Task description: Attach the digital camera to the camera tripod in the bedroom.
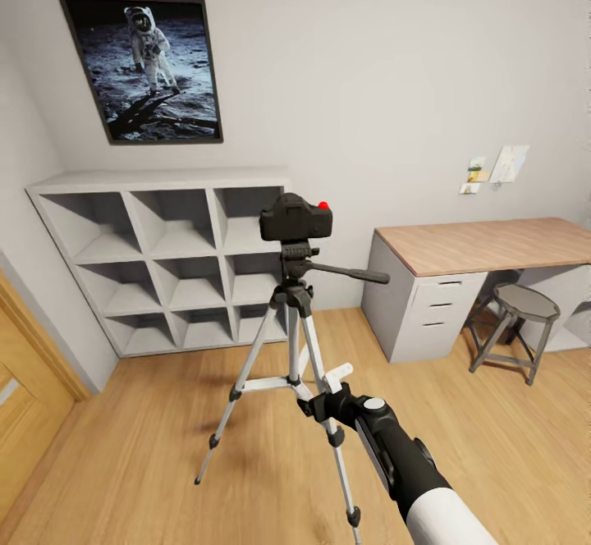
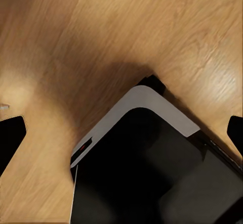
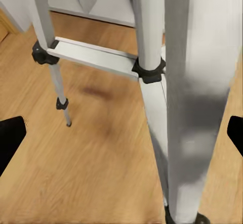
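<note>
Digital camera atop camera tripod; right gripper open nr leg.

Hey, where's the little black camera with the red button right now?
In the head view, the small black boxy digital camera sits atop the silver-legged tripod's black head at centre, in front of the white cube shelf, left of the wood-topped desk.

Camera tripod front leg partly hidden behind right gripper; foot cut off at bottom edge. Stool partly under desk.
</note>
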You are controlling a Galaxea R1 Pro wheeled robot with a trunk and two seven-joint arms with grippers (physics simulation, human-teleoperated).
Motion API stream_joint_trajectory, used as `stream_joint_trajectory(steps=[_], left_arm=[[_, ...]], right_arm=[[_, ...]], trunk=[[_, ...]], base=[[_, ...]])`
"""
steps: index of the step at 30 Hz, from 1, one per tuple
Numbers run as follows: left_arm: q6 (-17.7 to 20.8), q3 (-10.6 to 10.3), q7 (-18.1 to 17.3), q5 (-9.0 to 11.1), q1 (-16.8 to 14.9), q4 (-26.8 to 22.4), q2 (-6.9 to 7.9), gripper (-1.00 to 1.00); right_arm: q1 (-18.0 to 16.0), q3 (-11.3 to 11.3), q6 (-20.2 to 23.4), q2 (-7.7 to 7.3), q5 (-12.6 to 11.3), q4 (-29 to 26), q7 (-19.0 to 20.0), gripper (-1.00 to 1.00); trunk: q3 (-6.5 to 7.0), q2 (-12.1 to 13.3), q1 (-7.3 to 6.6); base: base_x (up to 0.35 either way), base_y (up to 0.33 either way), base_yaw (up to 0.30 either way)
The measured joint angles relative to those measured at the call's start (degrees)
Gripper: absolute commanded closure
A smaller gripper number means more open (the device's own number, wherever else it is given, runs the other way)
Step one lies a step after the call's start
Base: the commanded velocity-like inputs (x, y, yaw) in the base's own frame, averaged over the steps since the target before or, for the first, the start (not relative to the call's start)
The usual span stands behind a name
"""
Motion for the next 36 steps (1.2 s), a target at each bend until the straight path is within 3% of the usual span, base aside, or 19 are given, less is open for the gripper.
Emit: stream_joint_trajectory(steps=[20,36], left_arm=[[-0.09,-0.05,0.04,-0.21,0.0,0.0,-0.1,-1.0],[-0.07,-0.05,-0.27,-0.28,0.53,0.02,-0.33,-1.0]], right_arm=[[0.0,-0.33,0.12,-0.05,-0.23,-0.61,-0.45,-1.0],[0.0,-0.48,0.19,-0.12,-0.23,-0.78,-0.58,-1.0]], trunk=[[0.0,0.0,-0.01],[-0.01,-0.01,-0.04]], base=[[-0.323,0.0,0.0],[-0.051,0.0,0.0]])
